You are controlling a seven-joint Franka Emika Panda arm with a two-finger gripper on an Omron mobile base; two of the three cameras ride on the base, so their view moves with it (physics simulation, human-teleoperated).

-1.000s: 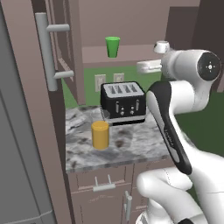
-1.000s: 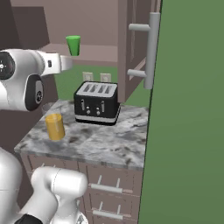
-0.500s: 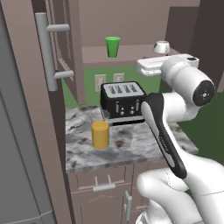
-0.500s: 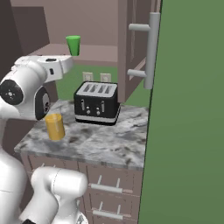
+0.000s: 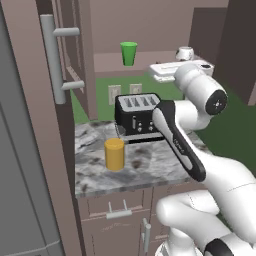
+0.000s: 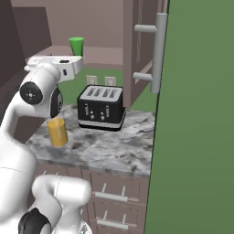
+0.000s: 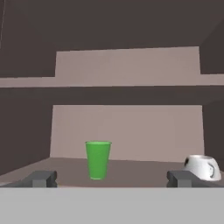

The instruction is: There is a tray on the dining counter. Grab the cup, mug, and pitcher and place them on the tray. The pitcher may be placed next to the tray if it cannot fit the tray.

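Scanning for text: none readable anywhere; the toaster's front has pale dots that are too small to read, and the mug's dark mark is only a smudge.

Biggest first: the small marbled worktop point(image 5: 150, 170) sits on brown drawers, with a tall cabinet door and its grey bar handle point(image 5: 54, 60) at the left of the left base view. The white arm point(image 5: 200, 107) rises over the worktop, forearm level and reaching toward the back.

The black four-slot toaster point(image 6: 101, 108) stands at the rear of the worktop, in front of two wall outlets point(image 5: 125, 91).

The pitcher point(image 5: 114, 154), a plain yellow cylinder, stands upright on the worktop in front of the toaster, toward its left corner in the left base view, apart from it.

On the brown shelf point(image 7: 131, 170) behind and above: the cup point(image 7: 97, 159), green, upright, and the mug point(image 7: 201, 167), white, well apart to its right.

The hand point(image 7: 111, 178) is wide open and empty, fingertips point(image 7: 41, 178) level with the shelf edge. The cup sits between them, left of centre, farther back and not touched.
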